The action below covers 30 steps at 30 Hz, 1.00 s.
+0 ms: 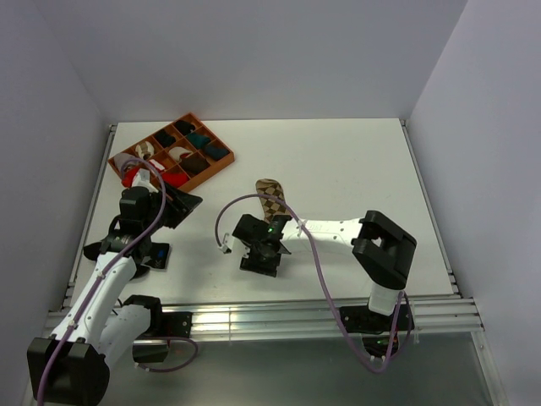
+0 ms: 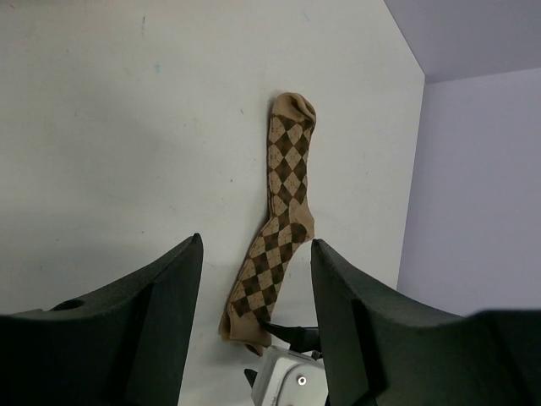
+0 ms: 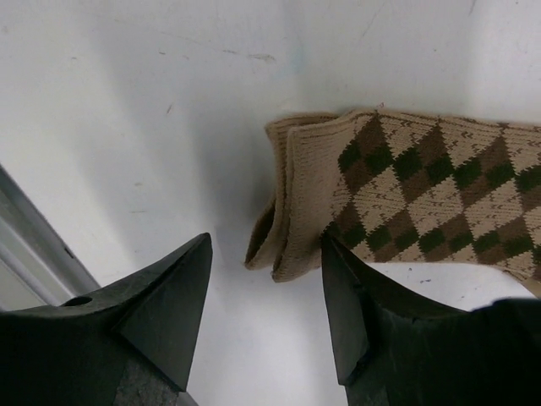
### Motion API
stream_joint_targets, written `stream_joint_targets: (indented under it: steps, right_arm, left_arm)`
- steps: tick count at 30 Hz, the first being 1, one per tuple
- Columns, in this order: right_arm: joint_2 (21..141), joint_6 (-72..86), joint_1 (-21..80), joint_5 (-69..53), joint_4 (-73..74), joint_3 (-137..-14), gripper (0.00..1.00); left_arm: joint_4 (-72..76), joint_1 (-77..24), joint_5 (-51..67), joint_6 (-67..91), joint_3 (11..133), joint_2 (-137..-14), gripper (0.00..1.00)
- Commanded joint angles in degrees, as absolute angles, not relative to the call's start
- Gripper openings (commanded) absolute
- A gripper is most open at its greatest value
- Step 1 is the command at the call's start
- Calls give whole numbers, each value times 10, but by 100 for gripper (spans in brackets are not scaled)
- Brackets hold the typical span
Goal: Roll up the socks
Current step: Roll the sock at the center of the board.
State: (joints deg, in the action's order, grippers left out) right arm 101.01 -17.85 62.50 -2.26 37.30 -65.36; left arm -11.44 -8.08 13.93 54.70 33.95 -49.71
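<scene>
A tan-and-dark-brown argyle sock [image 1: 271, 196] lies flat and stretched out on the white table, mid-table. In the right wrist view its plain tan cuff [image 3: 292, 203] shows two layers. My right gripper [image 1: 266, 245] [image 3: 266, 238] stands open, pointing down at the sock's near end. The cuff lies just beyond the gap, and my right fingertip [image 3: 338, 271] is at its edge. My left gripper [image 1: 186, 204] [image 2: 258, 241] hangs open and empty to the left, apart from the sock [image 2: 283, 211]. The near end of the sock is hidden under my right gripper in the top view.
An orange divided tray [image 1: 216, 137] holding several rolled socks stands at the back left, just beyond my left gripper. Something red [image 1: 130, 178] shows at its near-left corner, partly hidden by my left arm. Walls close in on the table's left, back and right sides.
</scene>
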Motion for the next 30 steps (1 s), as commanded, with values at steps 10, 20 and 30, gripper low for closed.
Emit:
stream_joint_targets:
  steps: [10, 20, 30]
  right_arm:
    - [996, -176, 631, 47, 319, -614, 46]
    - [965, -199, 566, -154, 373, -629, 31]
    - [1059, -302, 418, -447, 551, -714, 25]
  left_arm:
    - [-77, -83, 131, 527, 328, -494, 58]
    - [104, -121, 150, 548, 225, -482, 45]
    - [373, -200, 148, 541, 125, -488, 17]
